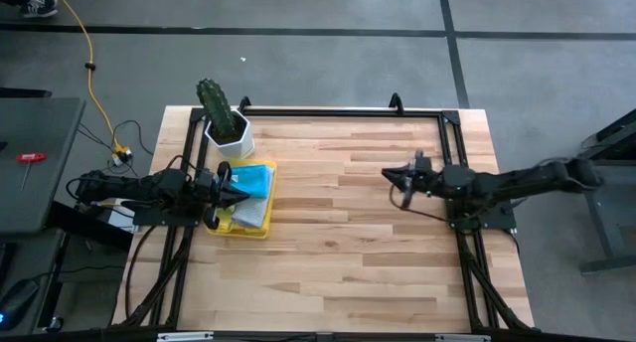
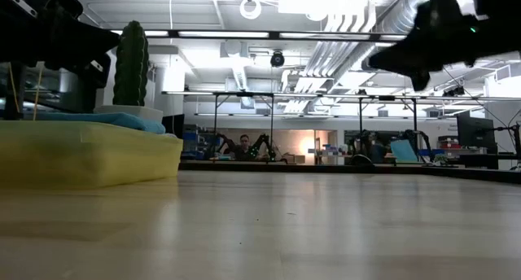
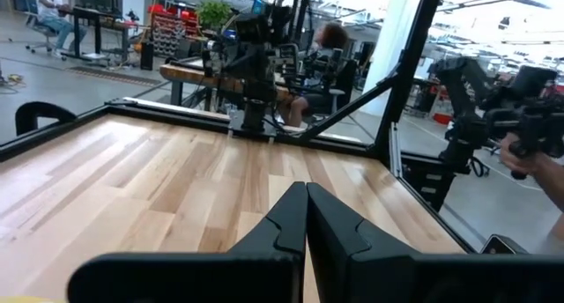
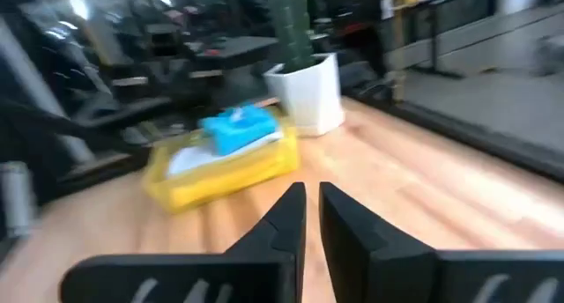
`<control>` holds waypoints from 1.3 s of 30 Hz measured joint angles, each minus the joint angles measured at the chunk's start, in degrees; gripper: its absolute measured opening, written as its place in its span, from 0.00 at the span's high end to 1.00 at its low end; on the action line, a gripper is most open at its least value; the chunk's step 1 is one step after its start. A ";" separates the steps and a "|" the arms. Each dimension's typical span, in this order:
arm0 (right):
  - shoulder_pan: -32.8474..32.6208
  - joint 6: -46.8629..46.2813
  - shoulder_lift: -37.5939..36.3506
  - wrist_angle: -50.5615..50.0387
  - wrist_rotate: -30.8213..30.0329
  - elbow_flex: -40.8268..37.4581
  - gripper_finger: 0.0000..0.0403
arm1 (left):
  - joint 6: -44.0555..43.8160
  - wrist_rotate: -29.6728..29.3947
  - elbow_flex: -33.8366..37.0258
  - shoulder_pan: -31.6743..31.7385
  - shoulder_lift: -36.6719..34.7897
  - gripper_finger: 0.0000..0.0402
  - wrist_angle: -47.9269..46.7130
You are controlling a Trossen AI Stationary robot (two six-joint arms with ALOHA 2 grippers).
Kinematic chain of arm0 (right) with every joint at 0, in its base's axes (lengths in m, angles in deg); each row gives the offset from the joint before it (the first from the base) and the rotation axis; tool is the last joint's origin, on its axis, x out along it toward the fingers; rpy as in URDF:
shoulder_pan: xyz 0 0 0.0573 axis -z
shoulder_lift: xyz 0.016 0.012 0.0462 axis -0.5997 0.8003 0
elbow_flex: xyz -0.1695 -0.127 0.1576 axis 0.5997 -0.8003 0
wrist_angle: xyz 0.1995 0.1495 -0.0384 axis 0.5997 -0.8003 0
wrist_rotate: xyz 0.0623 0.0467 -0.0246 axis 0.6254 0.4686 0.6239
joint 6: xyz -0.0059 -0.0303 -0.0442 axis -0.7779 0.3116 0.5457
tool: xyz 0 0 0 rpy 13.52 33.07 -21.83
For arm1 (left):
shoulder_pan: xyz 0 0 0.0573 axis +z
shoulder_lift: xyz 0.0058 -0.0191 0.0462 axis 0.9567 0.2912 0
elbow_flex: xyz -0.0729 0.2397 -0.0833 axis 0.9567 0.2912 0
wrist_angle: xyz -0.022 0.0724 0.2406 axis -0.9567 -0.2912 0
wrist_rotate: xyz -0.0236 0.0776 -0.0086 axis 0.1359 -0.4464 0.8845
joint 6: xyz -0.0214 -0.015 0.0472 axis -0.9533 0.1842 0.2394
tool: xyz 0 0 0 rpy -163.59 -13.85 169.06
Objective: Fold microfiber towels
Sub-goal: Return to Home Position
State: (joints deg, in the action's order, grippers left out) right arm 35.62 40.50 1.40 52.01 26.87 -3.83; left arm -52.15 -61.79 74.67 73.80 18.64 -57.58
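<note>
A potted cactus (image 1: 221, 113) stands just beside the yellow tray (image 1: 260, 226) holding the microfiber towels (image 1: 250, 183). The left gripper (image 1: 237, 196) hovers over the tray, jaws shut and empty. The right gripper (image 1: 390, 174) hangs above bare wooden surface (image 1: 338, 243), jaws nearly closed on nothing; a workshop lies behind.

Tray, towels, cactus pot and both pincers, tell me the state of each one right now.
Yellow tray: on table, holding towels.
Light blue towel: on top of the pile in the tray.
Cactus pot: upright beside tray.
Left pincer: shut, empty, above tray.
Right pincer: nearly shut, empty.
</note>
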 joint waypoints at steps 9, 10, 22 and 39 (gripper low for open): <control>17.27 -2.32 -18.37 -3.41 24.78 -5.53 0.98 | 0.00 -0.02 -0.02 0.00 0.00 1.00 0.00; 18.37 -2.17 -19.37 -4.71 25.75 -5.53 0.99 | 0.00 -0.02 -0.02 0.00 0.00 1.00 0.01; 4.53 3.60 -21.76 -5.74 14.66 -7.56 1.00 | 0.00 -0.13 -0.02 0.00 0.00 1.00 0.01; 1.59 4.75 -37.83 -19.74 9.99 -9.03 1.00 | 0.00 -0.12 -0.02 0.00 0.00 1.00 0.04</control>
State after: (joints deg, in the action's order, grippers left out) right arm 37.21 45.25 -36.43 32.28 36.85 -12.86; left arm -52.15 -61.91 74.65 73.80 18.64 -57.54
